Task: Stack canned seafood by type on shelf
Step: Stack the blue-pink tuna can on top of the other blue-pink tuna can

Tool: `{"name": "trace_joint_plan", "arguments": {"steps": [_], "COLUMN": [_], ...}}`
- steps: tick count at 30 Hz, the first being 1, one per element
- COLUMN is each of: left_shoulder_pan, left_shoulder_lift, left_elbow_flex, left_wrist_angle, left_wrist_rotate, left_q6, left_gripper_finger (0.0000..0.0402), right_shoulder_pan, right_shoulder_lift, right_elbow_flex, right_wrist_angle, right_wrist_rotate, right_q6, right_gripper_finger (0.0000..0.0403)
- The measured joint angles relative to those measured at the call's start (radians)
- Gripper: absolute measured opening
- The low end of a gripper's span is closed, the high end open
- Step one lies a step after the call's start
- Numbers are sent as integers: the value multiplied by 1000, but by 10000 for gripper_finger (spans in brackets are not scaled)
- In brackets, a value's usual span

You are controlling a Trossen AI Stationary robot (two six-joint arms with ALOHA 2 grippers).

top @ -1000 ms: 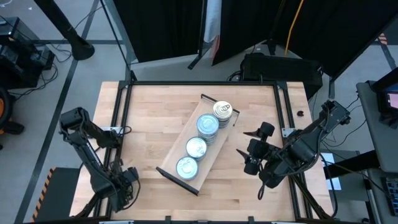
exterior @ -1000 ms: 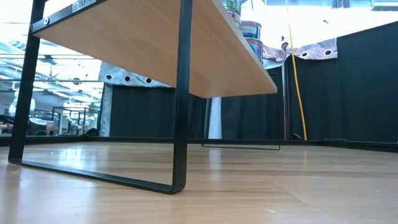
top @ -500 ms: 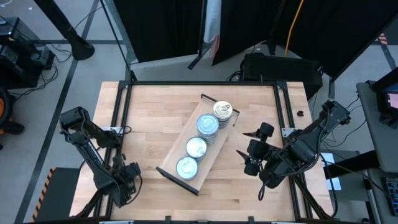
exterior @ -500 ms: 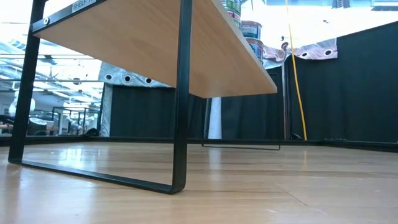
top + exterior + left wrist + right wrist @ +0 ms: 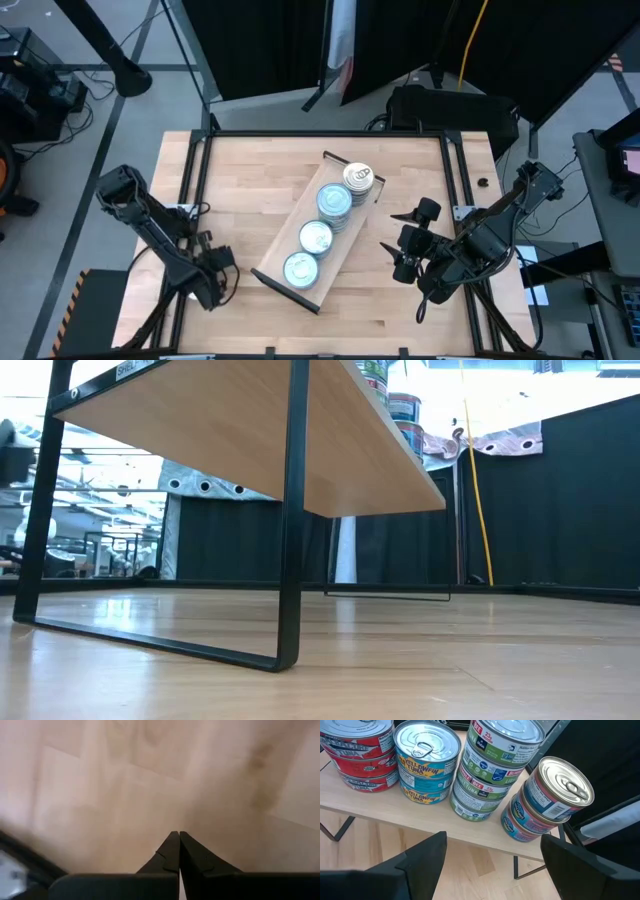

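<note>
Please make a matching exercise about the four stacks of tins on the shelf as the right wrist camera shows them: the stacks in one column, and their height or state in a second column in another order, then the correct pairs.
Stacks:
1. red-labelled stack
2. yellowfin tuna stack
3. green-labelled stack
4. pink-and-blue stack

States:
A. top tin has a gold-coloured rim
B. tallest, five tins showing
C. cut off at the picture's edge
D. three tins, pull-tab lid fully in view

Pairs: 1-C, 2-D, 3-B, 4-A
</note>
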Motion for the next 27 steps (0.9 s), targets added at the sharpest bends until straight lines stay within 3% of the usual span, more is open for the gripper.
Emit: {"name": "trace_joint_plan", "arguments": {"steps": [6,9,13,18,27], "left_shoulder_pan": [37,-18,-142,-233,-215], "left_shoulder_lift": [-90,-179,-273,-268,-225], "left_elbow_flex": [41,96,98,69,22], "left_wrist_angle": [-200,-173,-36,-12,12], "left_wrist_rotate": [14,76,79,5,26], "left_q6": [6,-20,-120,-223,-172], "left_gripper_finger": [1,1,1,1,1], "right_shoulder_pan": [0,0,0,4,19], "right_shoulder_lift": [0,0,0,0,0], "right_elbow_flex": [0,0,0,0,0], "right_wrist_angle": [0,0,-1,-7,-6], "right_wrist_rotate": [-1,-3,-3,-4,-4], "right_q6": [6,10,8,5,6], "right_gripper_finger": [313,313,313,313,313]}}
